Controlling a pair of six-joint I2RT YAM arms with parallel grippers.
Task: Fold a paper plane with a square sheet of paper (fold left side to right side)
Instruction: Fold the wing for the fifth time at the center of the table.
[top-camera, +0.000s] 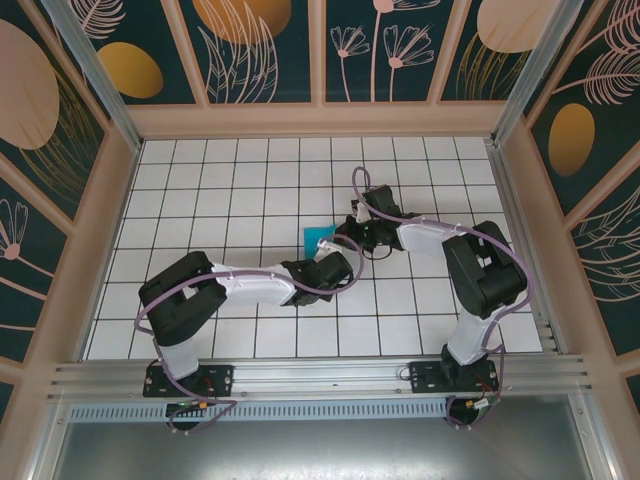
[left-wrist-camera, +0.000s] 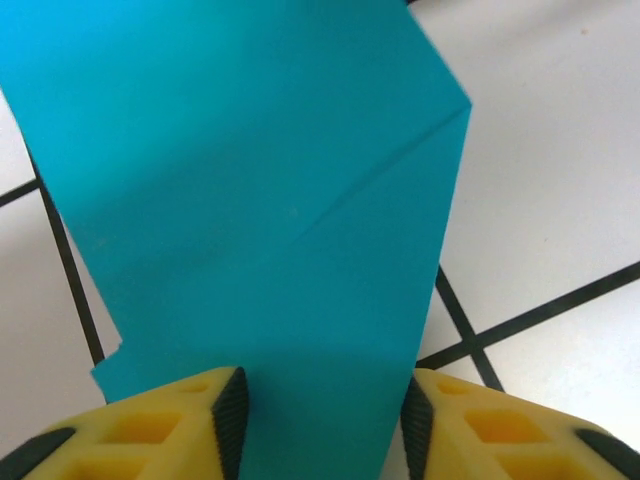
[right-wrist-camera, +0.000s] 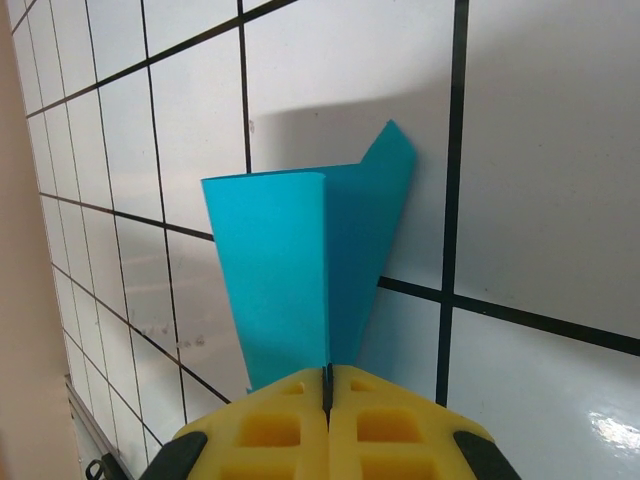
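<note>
The cyan-teal sheet of paper (top-camera: 318, 238) sits mid-table, folded into a tapering wedge with layered creases. In the right wrist view the paper (right-wrist-camera: 280, 270) stands up off the tiles, two flaps spreading from a centre ridge. My right gripper (right-wrist-camera: 327, 378) is shut on the near end of that ridge. In the left wrist view the paper (left-wrist-camera: 270, 200) shows a diagonal crease and lies across the gap of my left gripper (left-wrist-camera: 323, 415), whose yellow fingers (left-wrist-camera: 200, 425) stand apart on either side of it. From above, the left gripper (top-camera: 340, 262) and right gripper (top-camera: 345, 237) meet at the paper's right end.
The floor is white tiles with black grid lines (top-camera: 250, 200), walled by a wooden frame (top-camera: 320, 120) at the back and sides. Both arms reach in from the near rail (top-camera: 320, 375), their forearms crossing the middle tiles.
</note>
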